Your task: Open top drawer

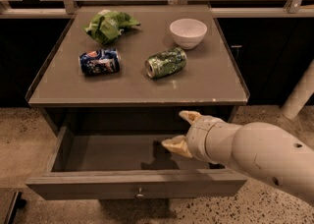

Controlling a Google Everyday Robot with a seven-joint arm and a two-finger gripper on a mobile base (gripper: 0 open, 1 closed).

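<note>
Just above top drawer (137,182): claw (174,129); bowl (188,32) beyond.

gripper (180,130) over top drawer (98,183), bowl (188,32) behind

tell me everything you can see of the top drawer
The top drawer is pulled well out from under the tabletop. It is grey-brown, looks like painted wood, with a flat front, one small round metal knob at its centre and low side walls. The gripper hovers over its right part, fingers open, apparently not touching it.
</note>
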